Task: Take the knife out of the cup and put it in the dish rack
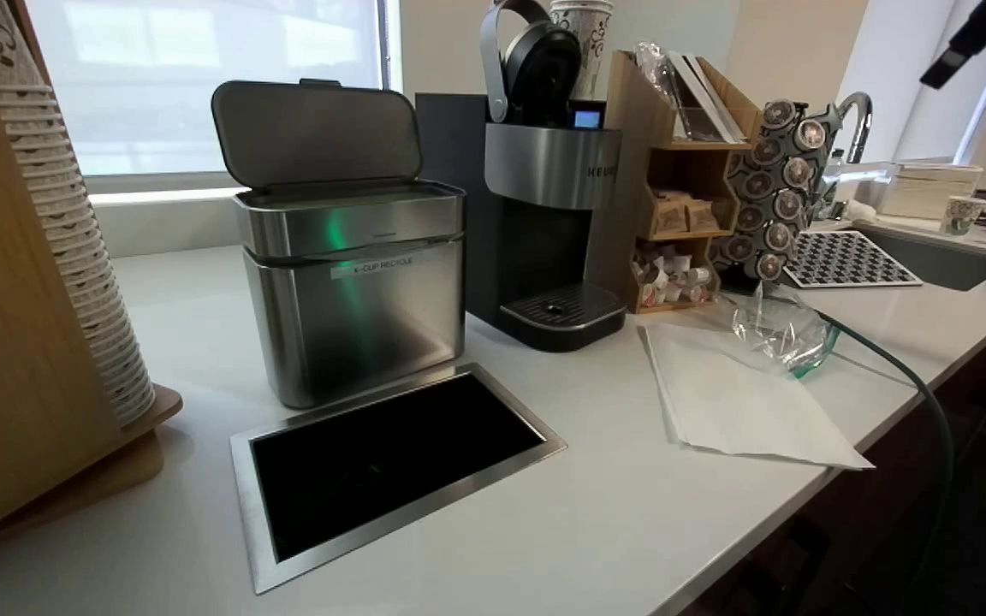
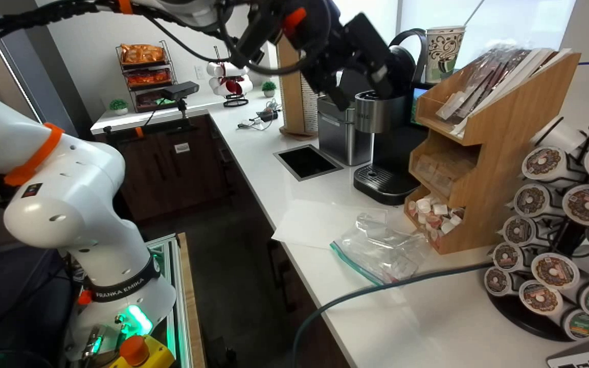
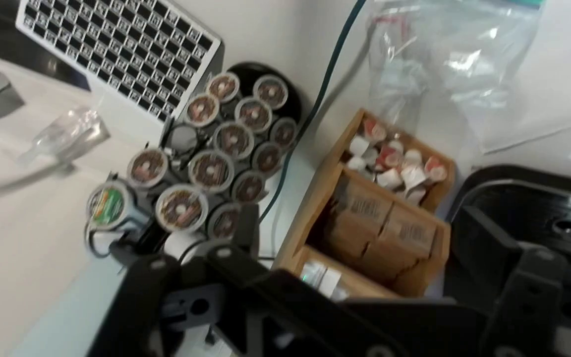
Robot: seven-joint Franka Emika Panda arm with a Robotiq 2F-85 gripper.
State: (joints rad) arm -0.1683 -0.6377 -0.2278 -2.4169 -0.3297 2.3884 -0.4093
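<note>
A patterned paper cup (image 2: 444,55) stands on top of the coffee maker in both exterior views. From its rim a thin pale stick (image 2: 473,12) leans out; whether this is the knife I cannot tell. The dish rack is out of view. High above the counter, my black gripper (image 2: 361,91) appears in front of the coffee maker in an exterior view. In the wrist view its fingers (image 3: 489,229) stand wide apart with nothing held between them. Below them in that view lie the wooden organizer and the coffee maker's drip tray.
Below are the coffee maker (image 1: 553,167), wooden organizer (image 2: 509,168), coffee-pod carousel (image 2: 555,271) and steel bin (image 1: 356,299) with raised lid. A plastic bag (image 2: 381,248), paper sheets (image 1: 741,398) and a green hose (image 2: 376,289) lie on the counter. A checkered board (image 1: 852,258) leans by the sink.
</note>
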